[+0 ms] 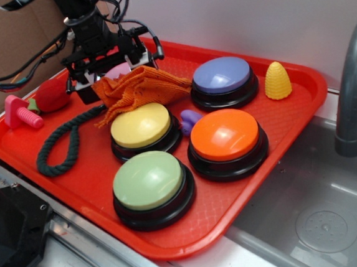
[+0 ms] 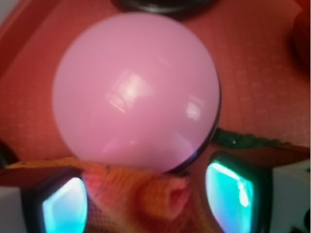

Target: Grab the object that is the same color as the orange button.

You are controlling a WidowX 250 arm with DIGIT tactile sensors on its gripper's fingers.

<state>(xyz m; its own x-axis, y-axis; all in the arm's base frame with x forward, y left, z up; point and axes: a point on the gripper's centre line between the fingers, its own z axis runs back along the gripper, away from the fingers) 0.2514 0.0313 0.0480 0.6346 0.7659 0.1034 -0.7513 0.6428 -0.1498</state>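
Open jaws above orange cloth [image 1: 138, 87]; pink button [image 2: 136, 92] beneath, rope [image 1: 64, 143] beside.

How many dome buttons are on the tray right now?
5. Green button front; orange button to its right; yellow button centre; purple button at back; pink button under the gripper, mostly hidden in the exterior view. Others may be hidden.
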